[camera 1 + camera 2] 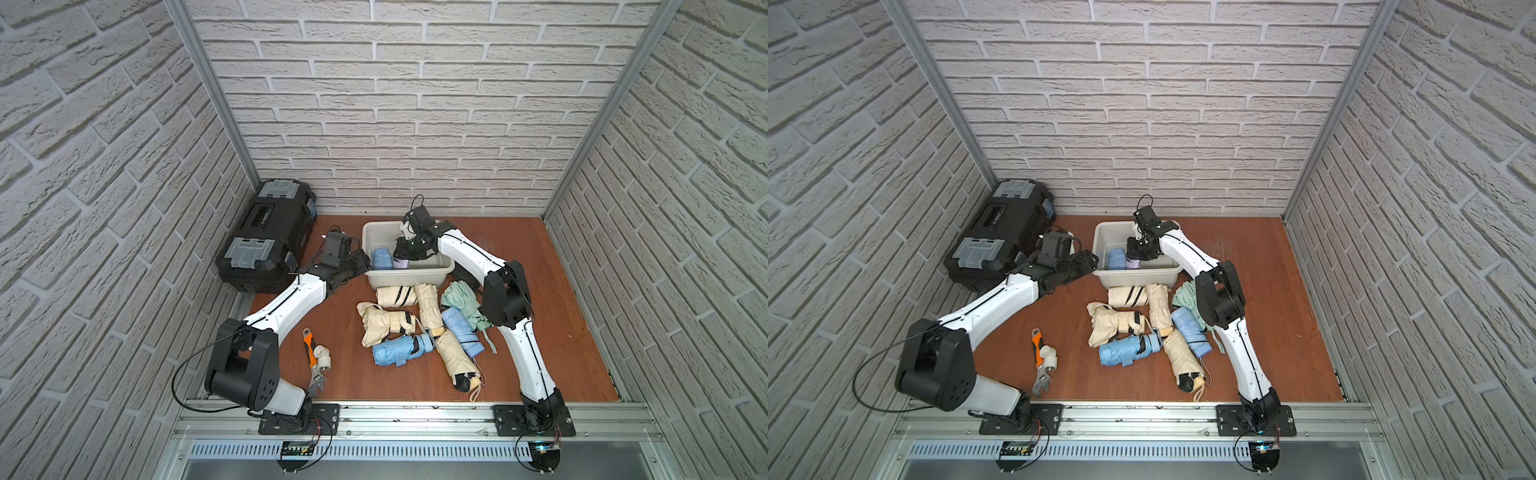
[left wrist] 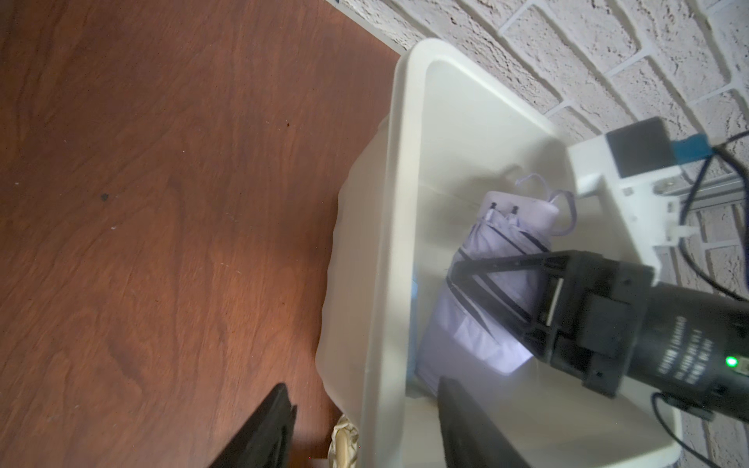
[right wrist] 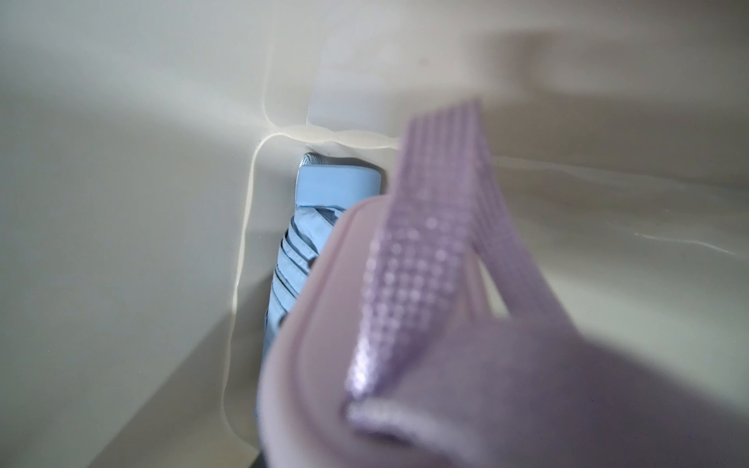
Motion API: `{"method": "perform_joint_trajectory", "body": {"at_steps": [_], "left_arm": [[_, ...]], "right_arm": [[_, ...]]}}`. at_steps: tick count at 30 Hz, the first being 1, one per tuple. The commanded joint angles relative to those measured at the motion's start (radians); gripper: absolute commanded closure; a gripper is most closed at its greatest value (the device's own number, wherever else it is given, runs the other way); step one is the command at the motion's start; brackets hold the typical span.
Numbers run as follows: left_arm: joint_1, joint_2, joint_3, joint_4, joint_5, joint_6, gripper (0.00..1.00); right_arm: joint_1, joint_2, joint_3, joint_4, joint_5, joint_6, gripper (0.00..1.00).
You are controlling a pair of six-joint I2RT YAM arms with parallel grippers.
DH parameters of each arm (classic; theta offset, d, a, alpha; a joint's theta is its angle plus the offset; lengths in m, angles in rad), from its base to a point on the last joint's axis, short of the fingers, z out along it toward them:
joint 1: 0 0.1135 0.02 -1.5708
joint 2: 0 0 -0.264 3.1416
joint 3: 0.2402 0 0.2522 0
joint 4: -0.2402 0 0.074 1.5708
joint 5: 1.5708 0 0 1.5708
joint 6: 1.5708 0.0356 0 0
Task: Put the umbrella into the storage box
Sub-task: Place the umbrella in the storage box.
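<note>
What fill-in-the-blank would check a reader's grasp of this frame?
1. The lilac umbrella inside the storage box is clamped by the robot's ____ gripper.
2. A second umbrella lies beside it in the box, coloured ____.
3. The wrench on the table has an ____ handle.

Missing words: right; blue; orange.

Inside the storage box [image 1: 390, 279], the lilac umbrella [image 1: 401, 264] is mostly covered by the right gripper [image 1: 406, 252] in both top views. In the right wrist view it is blurred and cut off, and the blue umbrella [image 3: 324, 194] beside it is partly hidden.
</note>
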Motion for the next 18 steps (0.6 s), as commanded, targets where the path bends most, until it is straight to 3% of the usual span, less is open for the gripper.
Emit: {"method": "perform_joint_trajectory", "body": {"at_steps": [1, 6, 13, 16, 18], "left_arm": [[-0.005, 0.01, 0.03, 0.023, 0.011, 0.03, 0.39], [-0.01, 0.002, 0.038, 0.02, 0.009, 0.048, 0.35], [-0.01, -0.044, 0.031, 0.008, -0.009, 0.082, 0.21], [-0.01, -0.082, 0.02, -0.003, -0.023, 0.111, 0.18], [-0.009, -0.11, 0.011, -0.014, -0.03, 0.14, 0.17]], "right_arm": [[0.021, 0.012, 0.05, 0.031, -0.028, 0.009, 0.77], [0.023, 0.023, 0.055, 0.03, 0.0, 0.006, 0.56], [0.022, -0.045, 0.023, 0.028, 0.042, -0.013, 0.29], [0.021, -0.097, -0.018, 0.045, 0.059, -0.015, 0.12], [0.019, -0.135, -0.049, 0.058, 0.067, -0.017, 0.1]]}}
